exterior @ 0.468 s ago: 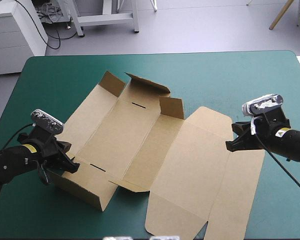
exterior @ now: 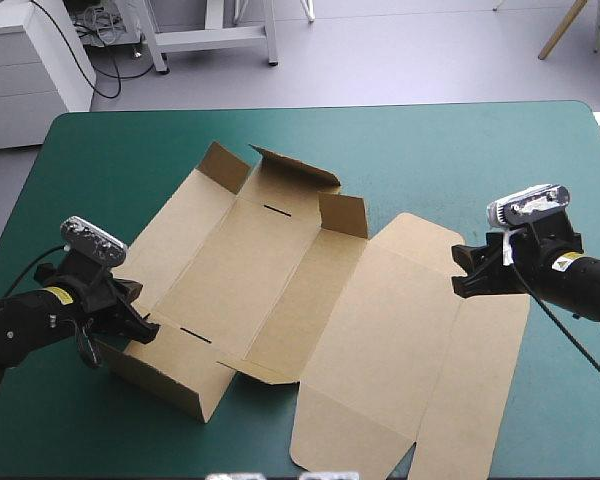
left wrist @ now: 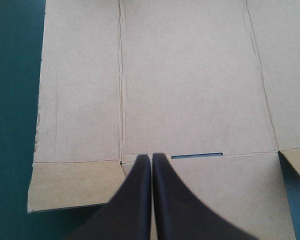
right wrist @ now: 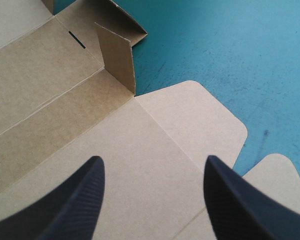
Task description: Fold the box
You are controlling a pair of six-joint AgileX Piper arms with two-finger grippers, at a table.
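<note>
The left gripper (exterior: 146,328) sits at the near-left end of the flat-cut sheet of brown board that makes up the box (exterior: 240,270). In its wrist view its two black fingers (left wrist: 135,200) are pressed together into one point, with nothing caught between them. The left gripper (left wrist: 151,156) has its tip at the crease where the base meets the near end wall, just beside a narrow slot (left wrist: 197,156) cut in that crease. From above, that near end wall (exterior: 165,378) stands raised off the teal-green worktop (exterior: 460,160), with the gripper on its inner side.

The box lies at the middle of the worktop, running diagonally from near-left to far-right. Its long base and side panels are flat. At the far end, three short flaps are lifted: one at the left corner (exterior: 223,165), the end panel (exterior: 298,168) and one at the right corner (exterior: 344,214). A second slot (exterior: 277,210) shows just inside the far end.

To the right of the base, the wide lid panel (exterior: 380,330) lies flat, its rounded tab (exterior: 420,238) pointing to the far side.

The right gripper (exterior: 460,272) hangs over the lid's right edge. Its fingers (right wrist: 75,210) are spread wide apart and hold nothing. Between them the right wrist view shows bare lid board (right wrist: 140,150), with the raised right-corner flap (right wrist: 115,55) ahead.
</note>
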